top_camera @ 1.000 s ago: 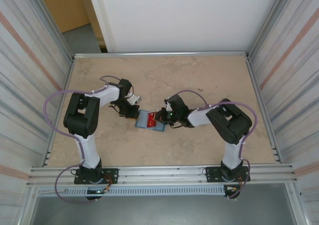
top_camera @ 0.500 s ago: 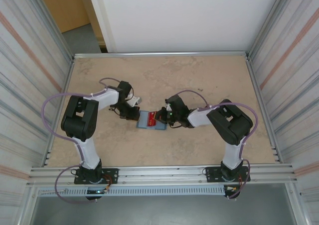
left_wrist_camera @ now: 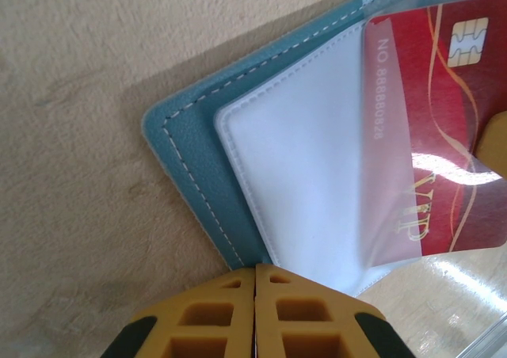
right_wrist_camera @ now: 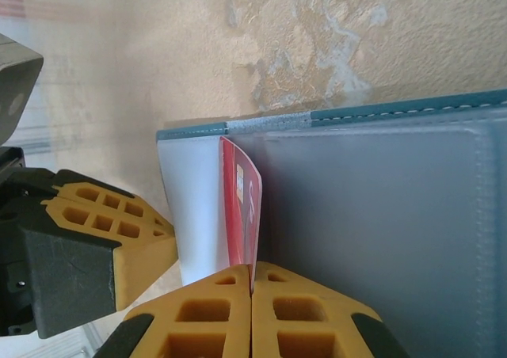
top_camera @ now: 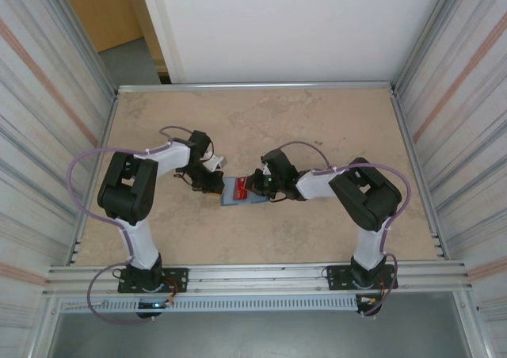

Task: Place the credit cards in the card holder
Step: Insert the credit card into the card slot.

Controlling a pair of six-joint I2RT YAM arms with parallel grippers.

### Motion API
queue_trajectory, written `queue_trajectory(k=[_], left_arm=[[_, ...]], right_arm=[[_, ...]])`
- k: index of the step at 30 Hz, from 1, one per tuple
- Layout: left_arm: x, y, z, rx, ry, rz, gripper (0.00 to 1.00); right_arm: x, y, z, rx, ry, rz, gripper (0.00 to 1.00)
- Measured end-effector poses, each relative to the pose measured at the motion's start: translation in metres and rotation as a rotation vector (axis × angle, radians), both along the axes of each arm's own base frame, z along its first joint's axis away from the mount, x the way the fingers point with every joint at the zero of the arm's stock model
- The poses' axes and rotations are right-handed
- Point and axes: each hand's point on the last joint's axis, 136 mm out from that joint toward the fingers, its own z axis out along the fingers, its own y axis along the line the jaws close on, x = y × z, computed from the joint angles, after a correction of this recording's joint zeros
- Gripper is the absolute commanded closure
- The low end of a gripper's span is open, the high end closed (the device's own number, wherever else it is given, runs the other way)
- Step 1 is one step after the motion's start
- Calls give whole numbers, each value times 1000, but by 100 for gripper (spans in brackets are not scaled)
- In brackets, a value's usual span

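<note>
Red card [right_wrist_camera: 238, 215] in right jaws, partly in holder [right_wrist_camera: 412, 107]

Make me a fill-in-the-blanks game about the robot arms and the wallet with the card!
1. The right gripper pinches a ____ credit card by its edge.
2. In the left wrist view, that card carries a gold ____ near one corner.
3. The left gripper pinches the card holder, which lies open on the ____.

Missing words: red; chip; table.
</note>
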Motion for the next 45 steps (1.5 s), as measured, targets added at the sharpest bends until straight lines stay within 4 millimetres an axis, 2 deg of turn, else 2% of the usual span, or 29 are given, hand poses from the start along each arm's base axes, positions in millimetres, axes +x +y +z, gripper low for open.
queue_trajectory(k=[6, 20, 26, 33, 45], left_arm=[[0, 0, 0, 1, 2, 0, 91], [0, 0, -1, 9, 22, 0, 92], [1, 0, -1, 10, 22, 0, 92], [1, 0, -1, 10, 22, 0, 91], [0, -1, -1, 2, 32, -1, 92]], right_arm=[[0, 1, 3, -57, -7, 50, 100], [-6, -2, 3, 0, 8, 127, 100], [-3, 2, -1, -1, 19, 133, 88], [-3, 4, -4, -85, 39, 150, 72], [-9, 5, -4, -194, 63, 175, 68]])
